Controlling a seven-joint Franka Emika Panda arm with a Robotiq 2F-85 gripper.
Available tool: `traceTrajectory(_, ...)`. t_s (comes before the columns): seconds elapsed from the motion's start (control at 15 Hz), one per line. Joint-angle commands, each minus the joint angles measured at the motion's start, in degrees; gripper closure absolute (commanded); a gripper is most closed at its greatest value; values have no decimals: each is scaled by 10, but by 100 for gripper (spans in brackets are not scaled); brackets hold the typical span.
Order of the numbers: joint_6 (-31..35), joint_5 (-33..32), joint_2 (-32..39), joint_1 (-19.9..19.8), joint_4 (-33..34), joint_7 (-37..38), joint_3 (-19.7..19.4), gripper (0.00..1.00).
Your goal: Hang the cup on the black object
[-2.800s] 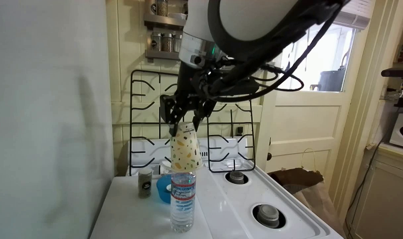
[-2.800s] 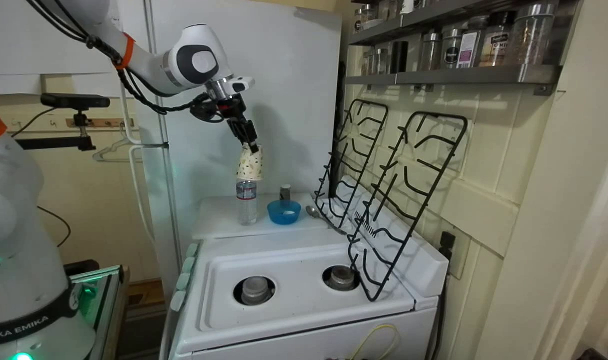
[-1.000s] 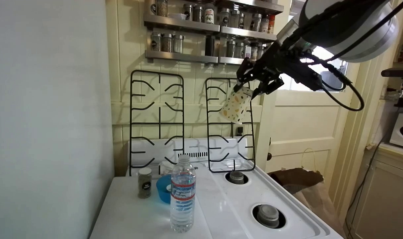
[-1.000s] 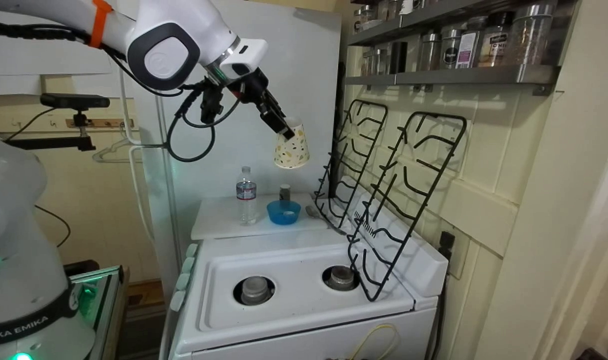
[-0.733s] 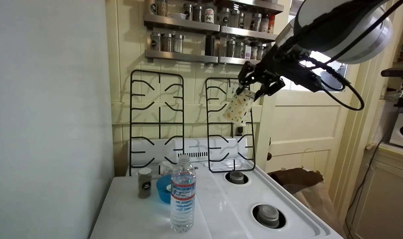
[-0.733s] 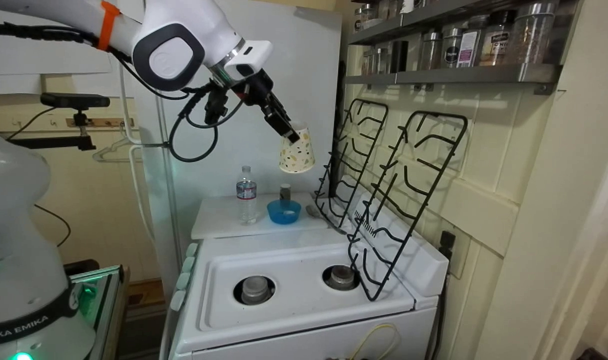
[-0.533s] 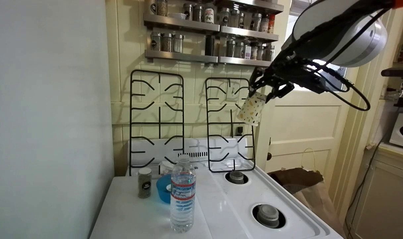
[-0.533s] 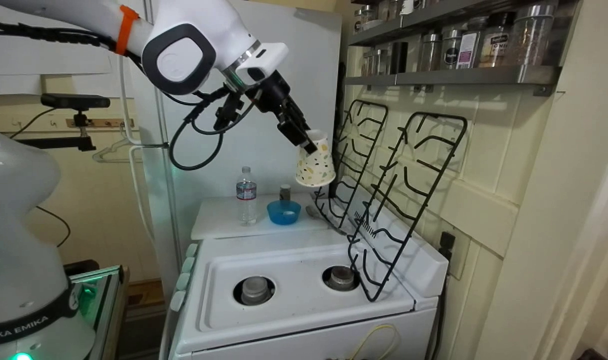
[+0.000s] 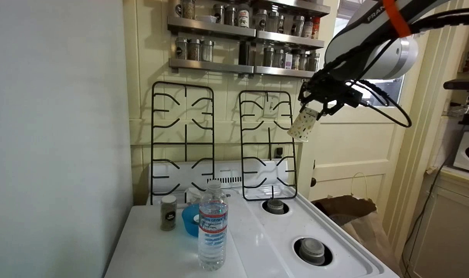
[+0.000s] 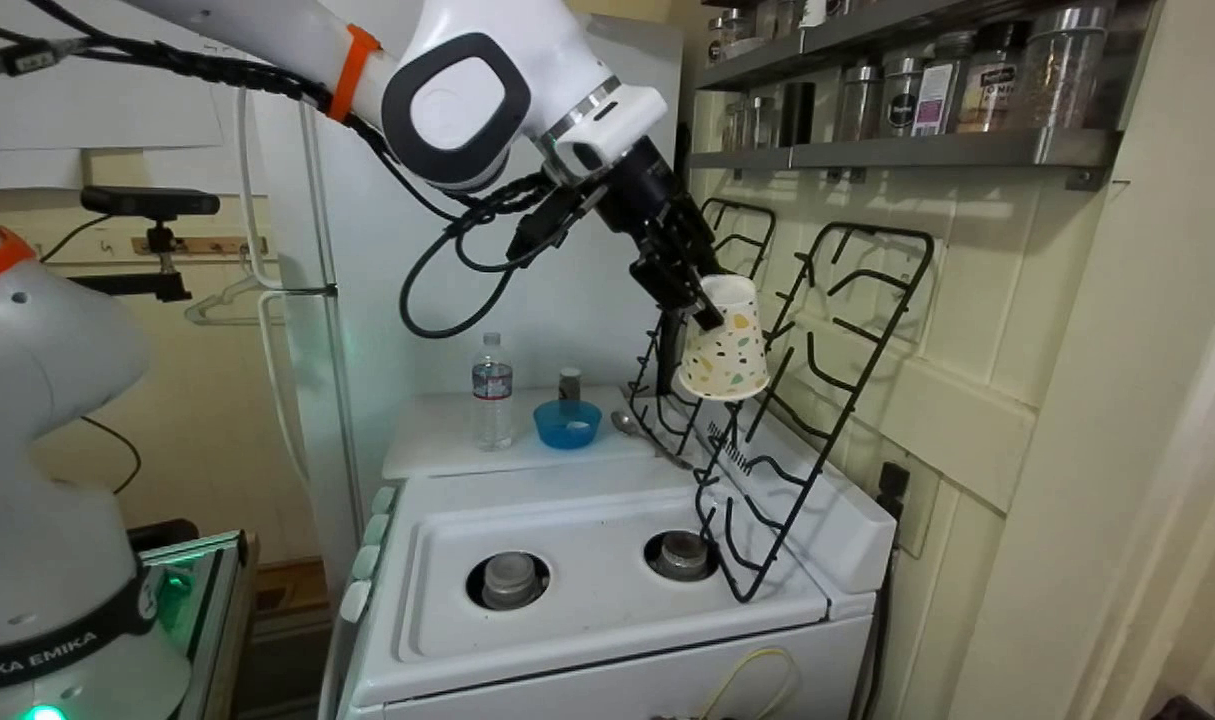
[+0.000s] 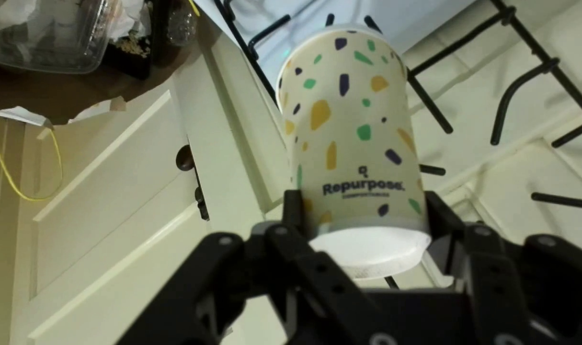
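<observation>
My gripper [image 9: 310, 111] is shut on the base end of the pale cream cup [image 9: 303, 125] with coloured specks. The cup is upside down and tilted, its wide mouth pointing down and away from the gripper. In the wrist view the cup [image 11: 353, 129] sits between both fingers, and its white base shows. Two black grates lean against the back wall. The cup is held in the air beside the right-hand grate [image 9: 269, 143], overlapping its edge in an exterior view; this grate [image 10: 853, 390] stands behind the cup [image 10: 727, 350]. Grate prongs [image 11: 429, 103] show past the cup; contact cannot be told.
The second grate [image 9: 186, 143] stands to the left. A clear bottle [image 9: 213, 227], a blue bowl [image 9: 190, 222] and a spice jar [image 9: 168, 214] stand on the white top. Shelves with jars [image 10: 907, 152] hang above. A paper bag [image 9: 373, 233] stands beside the stove.
The gripper has lifted the cup off the bottle and carried it toward the right-hand grate, tilting it. In the last second it moved further right in both exterior views.
</observation>
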Motion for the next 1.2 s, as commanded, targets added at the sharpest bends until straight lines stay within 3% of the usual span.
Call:
traceTrajectory(0.0,-31,-43,64,-38,85,83,49,63)
traceTrajectory(0.07,-4,-20,30,-21,41,43,26,38)
traceTrajectory(0.2,-11,-27,54,-27,69,61,40,38)
traceTrajectory(0.27,-12,-28,60,-28,75,63,42,63)
traceTrajectory(0.6,-3,-38,54,-35,74,112,61,63)
traceTrajectory(1.13,-25,-138,54,-97,81,238,112,63)
